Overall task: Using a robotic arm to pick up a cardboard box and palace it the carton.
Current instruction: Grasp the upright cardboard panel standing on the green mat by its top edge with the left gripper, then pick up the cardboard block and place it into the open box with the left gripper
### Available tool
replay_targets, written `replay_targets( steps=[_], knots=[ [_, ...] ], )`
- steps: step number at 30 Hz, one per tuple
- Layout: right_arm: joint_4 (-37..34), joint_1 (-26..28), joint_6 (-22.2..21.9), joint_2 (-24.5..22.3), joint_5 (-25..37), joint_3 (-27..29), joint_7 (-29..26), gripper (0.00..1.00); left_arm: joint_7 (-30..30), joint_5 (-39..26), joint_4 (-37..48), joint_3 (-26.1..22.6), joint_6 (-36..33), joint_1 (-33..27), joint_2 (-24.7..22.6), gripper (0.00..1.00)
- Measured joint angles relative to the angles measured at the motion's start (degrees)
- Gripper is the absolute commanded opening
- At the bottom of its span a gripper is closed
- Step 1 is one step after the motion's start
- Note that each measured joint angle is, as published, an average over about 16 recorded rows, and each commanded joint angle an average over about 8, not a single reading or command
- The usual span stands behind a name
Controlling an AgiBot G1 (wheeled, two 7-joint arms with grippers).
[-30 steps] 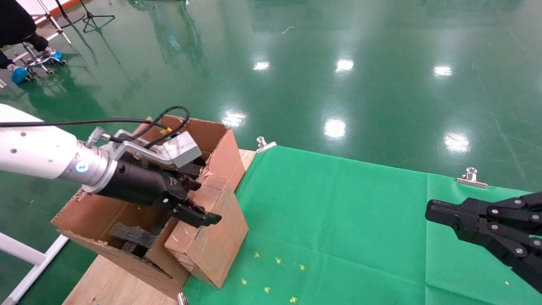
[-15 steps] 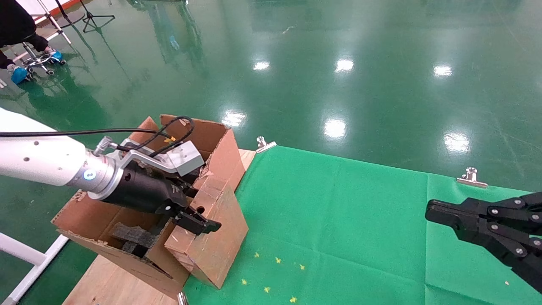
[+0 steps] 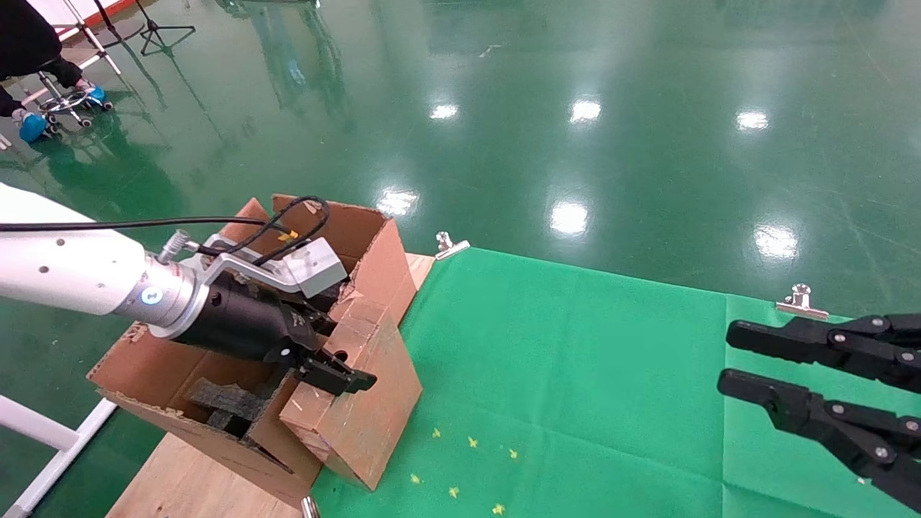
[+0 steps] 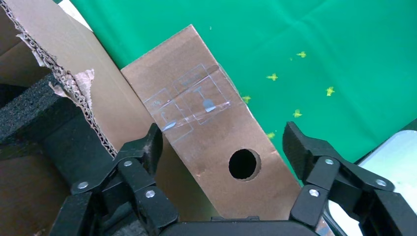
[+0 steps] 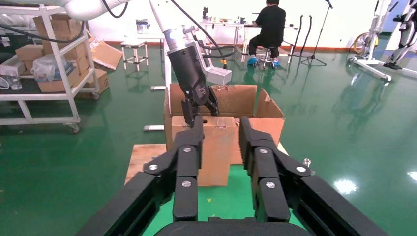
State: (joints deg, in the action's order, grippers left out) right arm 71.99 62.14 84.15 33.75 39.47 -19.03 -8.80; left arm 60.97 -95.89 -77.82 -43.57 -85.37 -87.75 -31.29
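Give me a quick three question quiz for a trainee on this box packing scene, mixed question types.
1. True or false: the left gripper is open around the cardboard box.
2. Where is the box? A) flat on the green cloth B) leaning against the carton wall C) on the floor
3. Fill in: the right gripper hangs open over the green ____.

Key: 1 true; 2 B; 3 cloth.
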Motion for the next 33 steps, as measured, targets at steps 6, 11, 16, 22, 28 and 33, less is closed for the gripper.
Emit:
replay_targets(
  steps=[6,11,16,22,28,33],
  knots=[
    [0.0,0.0,0.0,0.0,0.0,0.0,0.0,1.0,0.0,0.01,0.0,0.05,0.0,-0.01,0.02,0.0],
    [0.0,0.0,0.0,0.0,0.0,0.0,0.0,1.0,-0.18,0.04,0.32,0.09,-0.01,-0.1,-0.05,0.0],
    [0.0,0.0,0.0,0.0,0.0,0.0,0.0,1.0,-0.63,0.29,0.9,0.2,-0.25,-0.56,-0.15,0.0],
    [0.0,0.0,0.0,0.0,0.0,0.0,0.0,1.0,-2.19,2.12,2.03,1.42,-0.53,-2.48,0.0,0.0],
    [0.0,0.01,0.0,0.0,-0.01,-0.01,0.0,1.0,-5.74,4.42,3.41,4.19,-0.9,-7.52,0.71,0.0],
    [-0.01,0.01,0.0,0.0,-0.01,-0.01,0.01,1.0,-9.73,4.27,4.81,6.48,-1.7,-13.62,1.98,0.0]
  ],
)
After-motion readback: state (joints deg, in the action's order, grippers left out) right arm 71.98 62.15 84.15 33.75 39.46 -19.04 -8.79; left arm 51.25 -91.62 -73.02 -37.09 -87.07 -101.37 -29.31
